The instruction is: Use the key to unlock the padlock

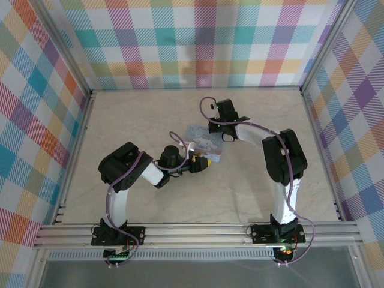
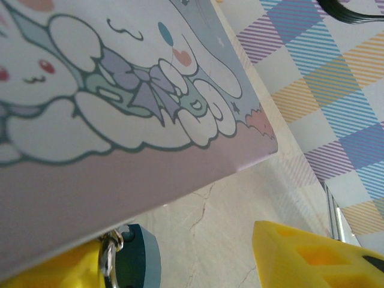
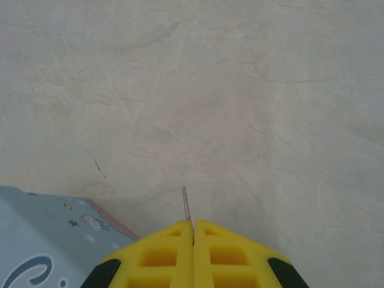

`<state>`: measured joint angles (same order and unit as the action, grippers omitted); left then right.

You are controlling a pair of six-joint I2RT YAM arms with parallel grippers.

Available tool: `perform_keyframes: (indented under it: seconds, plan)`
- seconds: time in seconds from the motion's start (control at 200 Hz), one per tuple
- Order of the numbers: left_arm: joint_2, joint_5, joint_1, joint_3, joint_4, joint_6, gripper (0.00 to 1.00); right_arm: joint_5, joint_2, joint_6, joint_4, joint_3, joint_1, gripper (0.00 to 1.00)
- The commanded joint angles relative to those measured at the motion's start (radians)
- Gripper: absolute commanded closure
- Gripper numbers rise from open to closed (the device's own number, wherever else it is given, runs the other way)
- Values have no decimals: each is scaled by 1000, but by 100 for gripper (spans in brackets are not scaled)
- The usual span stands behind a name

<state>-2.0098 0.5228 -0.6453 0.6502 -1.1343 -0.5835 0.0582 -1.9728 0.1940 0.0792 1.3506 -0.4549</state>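
The right end effector point(image 3: 192, 223) was shut on the thin metal key point(image 3: 186, 204), blade pointing up-frame, away from the pale blue cartoon-printed tin point(image 3: 42, 240). The small teal padlock point(image 2: 137, 258) lay lower left, apparently loose between parted jaws of the left end effector point(image 2: 180, 258).

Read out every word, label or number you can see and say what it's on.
"Ci": cursive blue letters on the tin, cut off at the right wrist view's edge.
Tin's cartoon lid, left wrist view: drawings, no words.
Padlock: no marking readable.
Top view: tin print too small to read.
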Motion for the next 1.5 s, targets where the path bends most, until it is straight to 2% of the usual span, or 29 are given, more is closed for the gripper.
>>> perform_keyframes:
  seconds: [0.0,0.15,0.37,0.655,0.945,1.0,1.155,1.24,1.495]
  plan:
    - [4,-8,8,-24,32,10,43,46,81,38,43,-5,22,100]
    - [12,-10,9,-24,55,19,44,116,118,73,84,-20,48,100]
    - [21,-13,10,-18,77,24,44,195,168,142,101,-136,64,100]
    - [16,-12,10,1,89,19,41,93,139,196,50,-186,39,100]
    - [7,-28,12,0,89,17,37,91,112,200,49,-165,25,100]
    - [3,-26,15,-6,77,12,39,89,114,202,42,-175,25,100]
    - [-5,-13,36,-14,68,-9,53,91,112,208,36,-188,26,100]
    - [-1,0,51,-25,75,-12,58,91,112,207,31,-189,25,100]
    - [20,21,68,-25,166,14,67,89,112,210,20,-195,25,100]
